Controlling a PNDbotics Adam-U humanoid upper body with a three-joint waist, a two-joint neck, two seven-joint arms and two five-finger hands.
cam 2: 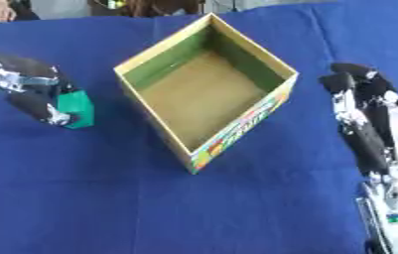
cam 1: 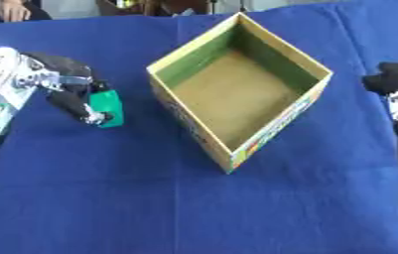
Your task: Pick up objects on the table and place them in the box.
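Note:
A green block [cam 1: 109, 106] is held in my left hand [cam 1: 70, 96], whose fingers and thumb curl round it to the left of the box, low over the blue cloth. The cardboard box [cam 1: 189, 59] stands open and turned like a diamond at the middle, its brown floor bare. My right hand [cam 2: 363, 116] hovers at the right edge, fingers straight and pointing away, holding nothing.
A blue cloth [cam 1: 106, 198] covers the whole table, with wide free room in front of the box. People show at the far edge beyond the cloth.

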